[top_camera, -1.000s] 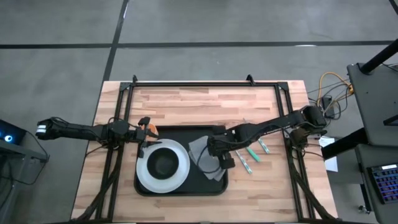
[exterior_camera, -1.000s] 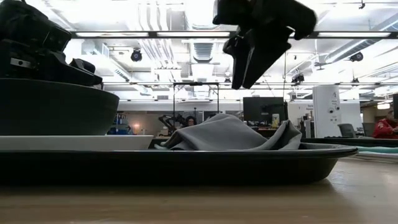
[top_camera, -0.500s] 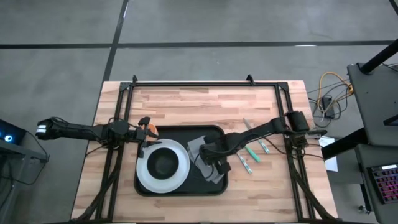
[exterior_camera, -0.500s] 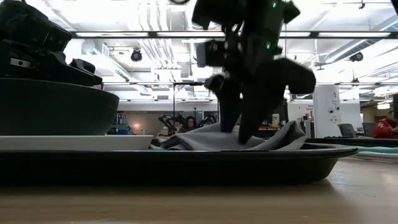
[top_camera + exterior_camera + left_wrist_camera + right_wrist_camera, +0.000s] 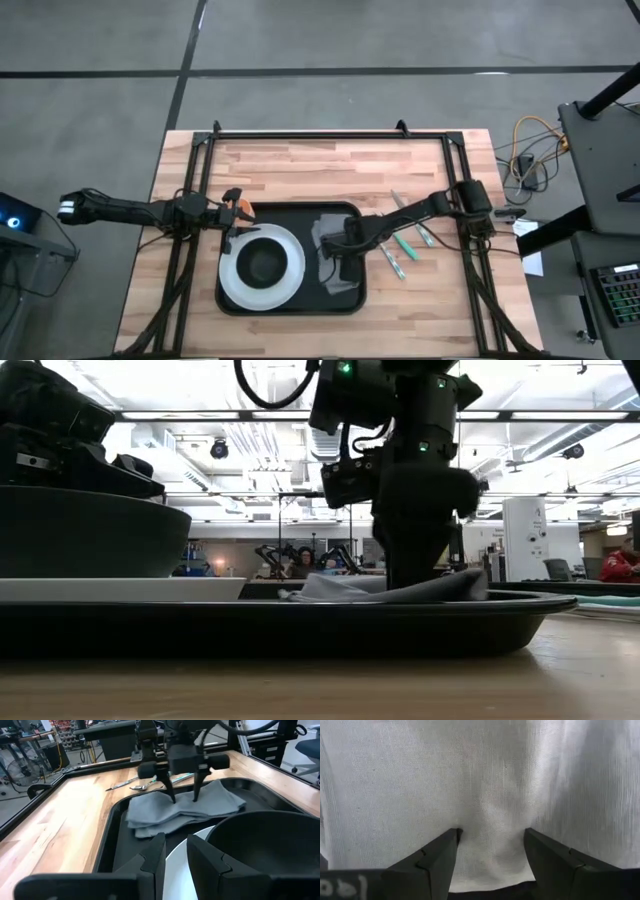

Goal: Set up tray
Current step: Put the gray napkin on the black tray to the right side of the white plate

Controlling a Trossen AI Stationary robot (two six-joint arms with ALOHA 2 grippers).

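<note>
The black tray (image 5: pixel 290 308) lies mid-table. On its left part a dark bowl (image 5: pixel 262 262) stands on a white plate (image 5: pixel 232 285). A folded grey cloth (image 5: pixel 326 232) lies flat on its right part. My right gripper (image 5: pixel 336 252) points down onto the middle of that cloth (image 5: pixel 210 802), its fingers open and a strip of cloth (image 5: pixel 490 835) between them. My left gripper (image 5: pixel 175 855) waits level at the tray's far left corner (image 5: pixel 232 212), a narrow gap between its fingers and nothing in it. My right gripper stands on the cloth's top layer (image 5: pixel 184 806) from above, with both open fingertips (image 5: pixel 173 796) set down into the fabric, roughly at the cloth's middle. The jaws are not closed on it. The cloth lies pressed flat on the tray floor (image 5: pixel 350 592).
Several pieces of cutlery with green handles (image 5: pixel 403 245) lie on the wood just right of the tray. Black frame rails (image 5: pixel 330 135) run along the table's far edge and sides. Bare wood (image 5: pixel 320 165) lies beyond the tray.
My right gripper has come down onto the cloth, shifting slightly toward the table's left and rolling about its own axis, its fingers still open. The cloth's raised mound has been pressed flatter under it.
</note>
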